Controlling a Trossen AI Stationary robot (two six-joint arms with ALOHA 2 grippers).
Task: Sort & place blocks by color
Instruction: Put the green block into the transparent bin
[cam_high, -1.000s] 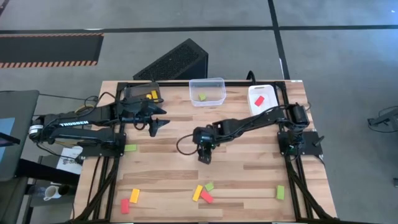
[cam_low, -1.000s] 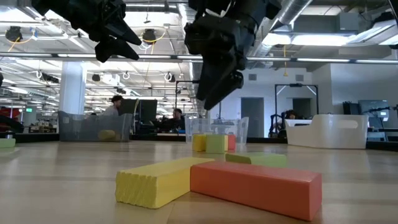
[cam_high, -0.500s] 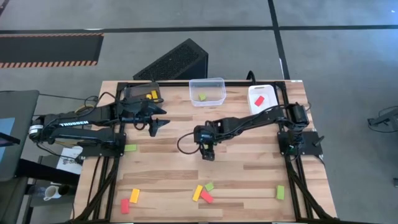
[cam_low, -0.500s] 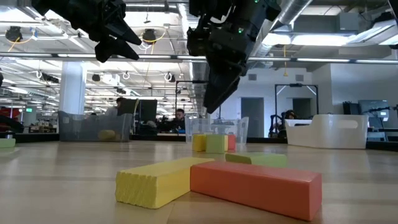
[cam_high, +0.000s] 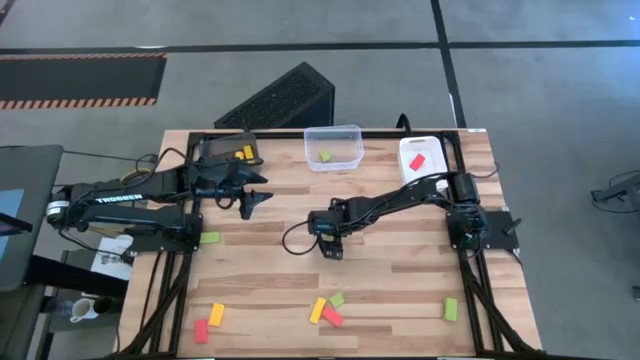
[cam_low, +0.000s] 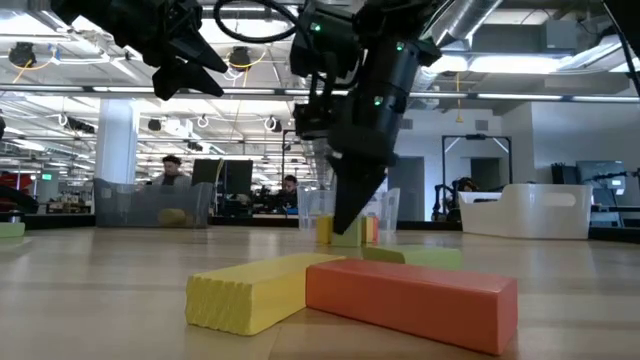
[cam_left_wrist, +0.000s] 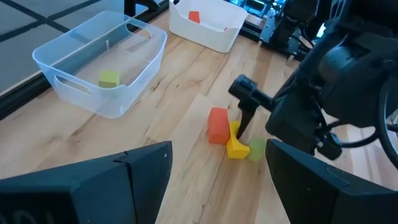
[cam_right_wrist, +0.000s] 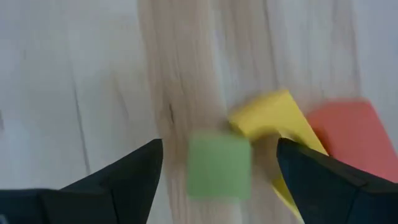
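Blocks, loose on the wooden surface (cam_high: 400, 280): a cluster near the front edge, made up of a yellow block (cam_high: 317, 310), a red block (cam_high: 332, 318) touching it, and a green block (cam_high: 338, 299) just beside both. In the low view the yellow and red pieces lie end to end in the foreground (the green one shows behind them). Further loose pieces: a yellow block at front left (cam_high: 217, 314) with a red block beside it (cam_high: 200, 331), a green block at front right (cam_high: 450, 309), and a green block by the left edge (cam_high: 209, 238).

Blocks already in containers: one green in the clear bin (cam_high: 350, 131) at the back centre, one red in the white bin (cam_high: 408, 149) at the back right, two yellow in the dark bin (cam_high: 214, 148) at the back left.

Right gripper (cam_high: 331, 250): over mid-surface, pointing down, fingers spread wide and holding nothing. Its wrist view looks down between the fingers (cam_right_wrist: 323, 180) at another group of blocks, with a green piece between them but farther off, not touched. In the low view its tip hangs above the surface, behind the cluster.

Left gripper (cam_high: 255, 197): raised over the back left of the surface near the dark bin, fingers parted, empty.

Beyond the surface: an open office room with people seated at desks.
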